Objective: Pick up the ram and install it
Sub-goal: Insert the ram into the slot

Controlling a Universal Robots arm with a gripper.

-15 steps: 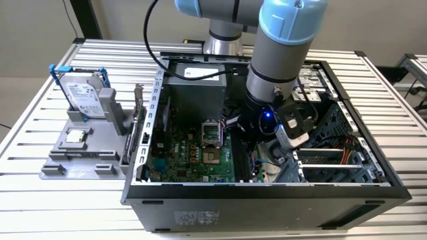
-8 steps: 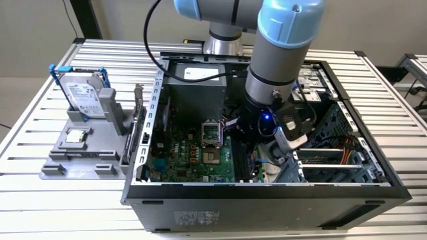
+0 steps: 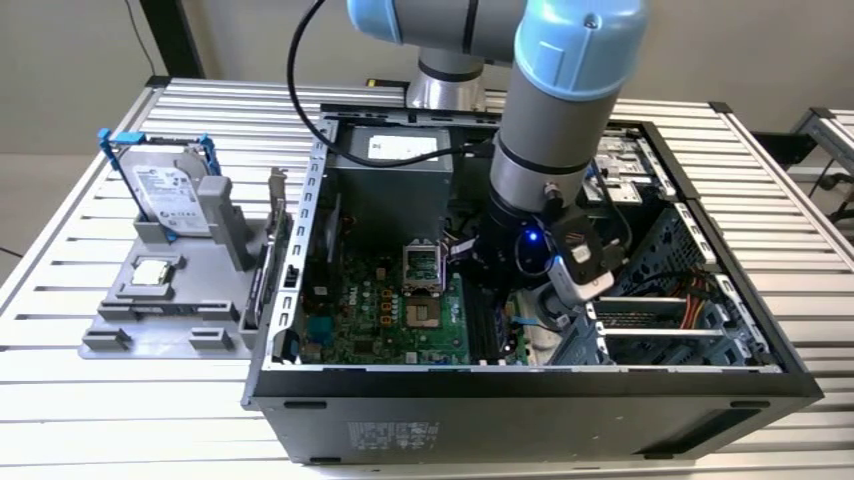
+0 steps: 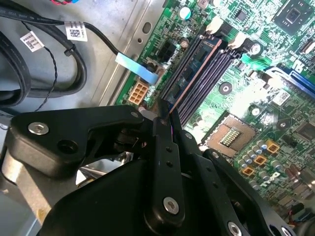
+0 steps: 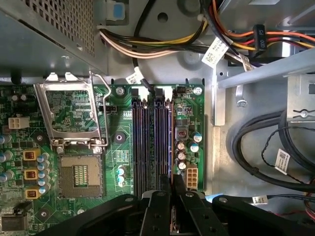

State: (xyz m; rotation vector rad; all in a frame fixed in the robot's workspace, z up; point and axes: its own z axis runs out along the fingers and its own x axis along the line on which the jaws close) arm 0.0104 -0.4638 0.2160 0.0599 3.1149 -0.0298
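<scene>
**Ram sitting in a motherboard slot**

The end effector is hanging just above the motherboard, its fingers pinched together on the ram's near end. The ram is lying along the slot farthest from the empty processor socket.

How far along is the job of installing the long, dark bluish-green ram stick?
Done: the dark bluish-green ram stick already stands among the black motherboard slots inside the open computer case. In hand: the gripper sits at the stick's near end. Left: whether it is pressed fully home cannot be told.
</scene>
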